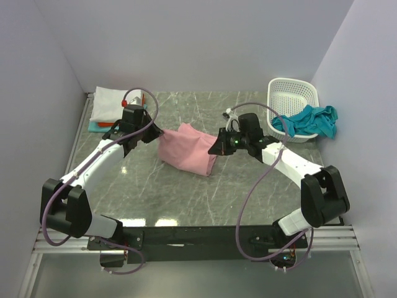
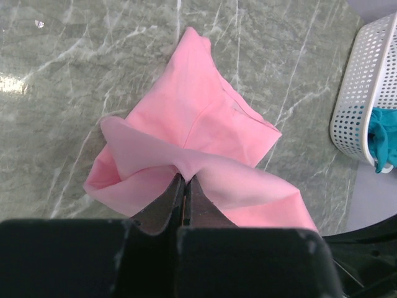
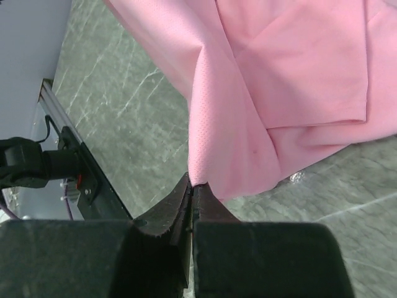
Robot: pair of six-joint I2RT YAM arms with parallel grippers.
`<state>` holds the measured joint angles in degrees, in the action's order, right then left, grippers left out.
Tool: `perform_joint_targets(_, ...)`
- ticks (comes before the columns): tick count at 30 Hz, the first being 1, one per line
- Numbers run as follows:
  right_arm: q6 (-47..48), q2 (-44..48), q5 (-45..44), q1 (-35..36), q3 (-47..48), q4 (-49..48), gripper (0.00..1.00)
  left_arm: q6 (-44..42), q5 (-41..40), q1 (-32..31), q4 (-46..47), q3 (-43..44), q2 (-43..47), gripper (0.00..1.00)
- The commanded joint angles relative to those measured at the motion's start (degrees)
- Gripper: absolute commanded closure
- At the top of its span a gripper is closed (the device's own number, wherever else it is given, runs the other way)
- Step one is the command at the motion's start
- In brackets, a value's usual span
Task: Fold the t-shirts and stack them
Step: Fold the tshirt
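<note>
The pink shirt (image 1: pixel 186 154) is held between the two claws near the middle of the bench (image 1: pixel 186 205). It is bunched and partly folded. Its lower part rests on the marbled surface, while its two gripped edges are raised.

The left claw (image 2: pixel 185 186) is clenched on a fold of pink cloth at the shirt's left side. In the left wrist view its jaws are seen pressed together with the fabric pinched between them. The right claw (image 3: pixel 193 189) is likewise clenched on a thin edge of the same shirt at its right side, and from that edge the cloth is seen to hang in a taut drape.

A white shirt (image 1: pixel 108 102) lies flat at the far left corner of the bench, just beyond the left arm. A strip of orange-red cloth (image 1: pixel 107 124) is seen at its near edge.

A white lattice basket (image 1: pixel 291 99) stands at the far right corner. A teal shirt (image 1: pixel 313 121) is draped over its near rim, partly inside and partly hanging outside. The basket is well apart from the pink shirt.
</note>
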<state>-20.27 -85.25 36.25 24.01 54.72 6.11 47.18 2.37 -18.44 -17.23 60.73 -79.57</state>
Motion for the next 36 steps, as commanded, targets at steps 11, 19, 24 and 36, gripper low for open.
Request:
perform_joint_targets(11,1.73,2.99,-8.47,-3.0,6.18,4.79,1.0,-2.62,1.15,1.3,3.0,9.23,-4.97,0.99)
perform_joint_targets(19,3.22,-1.23,-9.27,-6.08,10.75,6.2,1.0,-3.41,2.73,1.74,4.31,14.76,-11.83,0.99)
perform_joint_targets(24,4.89,-5.27,-10.23,-7.31,13.83,6.2,1.0,-3.85,3.69,2.09,6.24,18.45,-18.07,1.0)
perform_joint_targets(36,5.68,-19.59,-9.45,-10.12,25.43,7.25,1.0,-6.48,5.79,2.79,6.16,31.62,-33.53,0.99)
